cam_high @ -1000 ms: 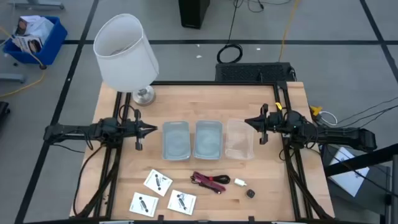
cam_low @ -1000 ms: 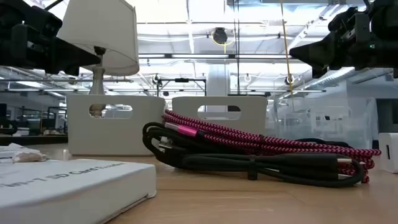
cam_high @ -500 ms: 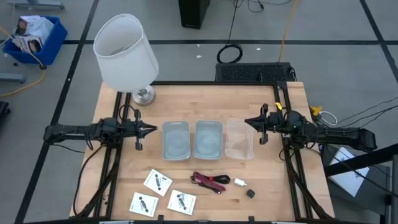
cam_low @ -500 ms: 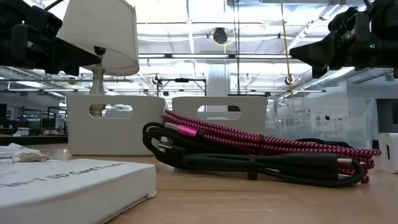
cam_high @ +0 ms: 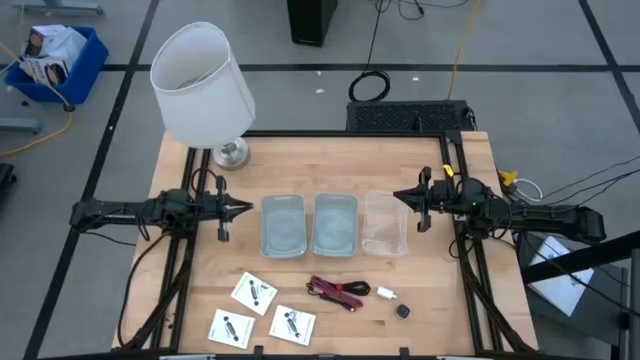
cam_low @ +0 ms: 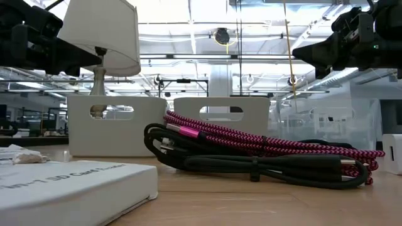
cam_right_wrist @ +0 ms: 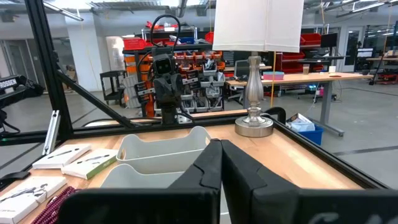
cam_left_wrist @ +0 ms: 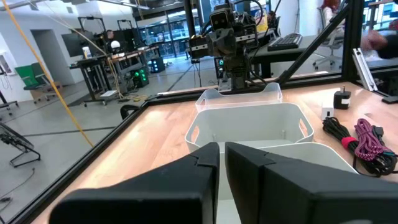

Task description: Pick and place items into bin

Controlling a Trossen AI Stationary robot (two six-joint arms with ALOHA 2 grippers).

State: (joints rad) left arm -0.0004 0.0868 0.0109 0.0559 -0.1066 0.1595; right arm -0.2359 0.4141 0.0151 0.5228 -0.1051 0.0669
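Observation:
Three white square cards (cam_high: 253, 292), (cam_high: 231, 328), (cam_high: 292, 323) lie flat near the table's near edge. The coiled red-and-black cable (cam_high: 337, 292) rests on the wood right of them, with the tiny white block (cam_high: 385, 294) and tiny black cube (cam_high: 403, 311) beyond. Three bins sit in a row mid-table: two pale blue (cam_high: 283, 225), (cam_high: 335, 224) and one clear (cam_high: 386, 223). My left gripper (cam_high: 247, 209) hovers shut, left of the bins. My right gripper (cam_high: 398, 195) hovers shut at the clear bin's right side.
A white-shaded lamp (cam_high: 203, 88) stands at the table's far left corner. Black frame rails (cam_high: 345, 134) run along the table's far edge and sides. Bare wood lies between the bins and the far edge.

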